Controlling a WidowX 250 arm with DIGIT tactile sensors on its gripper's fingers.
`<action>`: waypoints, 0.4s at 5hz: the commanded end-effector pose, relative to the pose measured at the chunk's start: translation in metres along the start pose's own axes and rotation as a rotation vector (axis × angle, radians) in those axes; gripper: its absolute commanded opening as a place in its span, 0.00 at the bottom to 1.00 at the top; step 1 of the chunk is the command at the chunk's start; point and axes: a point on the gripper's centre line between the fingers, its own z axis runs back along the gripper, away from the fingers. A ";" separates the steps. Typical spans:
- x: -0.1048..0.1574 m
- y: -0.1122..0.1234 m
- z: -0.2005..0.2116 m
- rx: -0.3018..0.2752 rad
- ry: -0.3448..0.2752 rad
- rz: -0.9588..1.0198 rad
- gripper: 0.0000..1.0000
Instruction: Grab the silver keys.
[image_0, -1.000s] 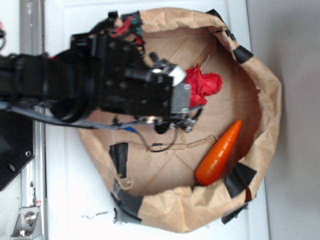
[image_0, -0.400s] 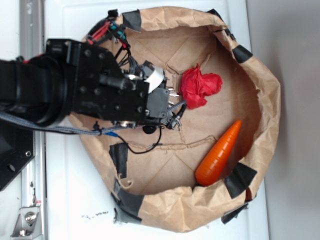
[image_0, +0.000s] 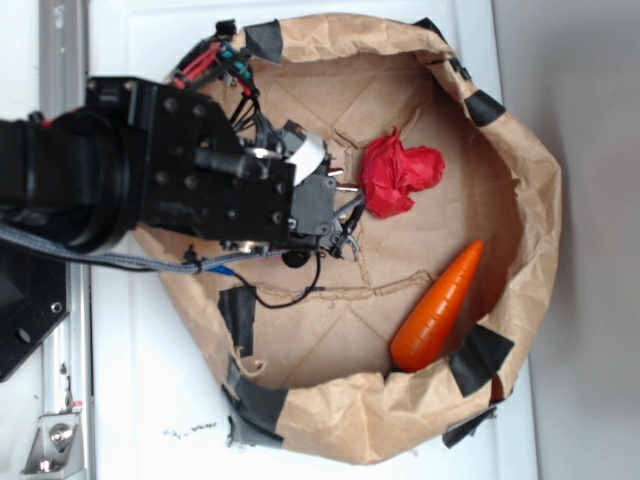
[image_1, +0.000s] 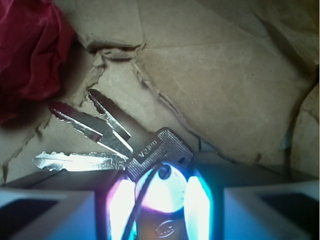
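My black gripper hangs low inside the crumpled brown paper bag, just beside the crumpled red cloth, and its jaws are partly open, though I cannot tell whether they are closing. The bunch of silver metal keys lies fanned on the bag's floor right under my wrist camera (the broad whitish head sits between my finger blocks). A smooth orange carrot lies well apart near the bag's wall.

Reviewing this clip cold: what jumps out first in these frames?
The silver keys fill the wrist view, blades fanned leftward over the brown paper, their heads glowing between the gripper's fingers. In the exterior view, the orange carrot lies at the lower right of the taped paper bag, and a crumpled red cloth sits just right of the black arm.
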 end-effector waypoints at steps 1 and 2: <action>0.013 0.007 0.016 -0.044 -0.014 0.003 0.00; 0.019 0.002 0.029 -0.052 -0.017 0.025 0.00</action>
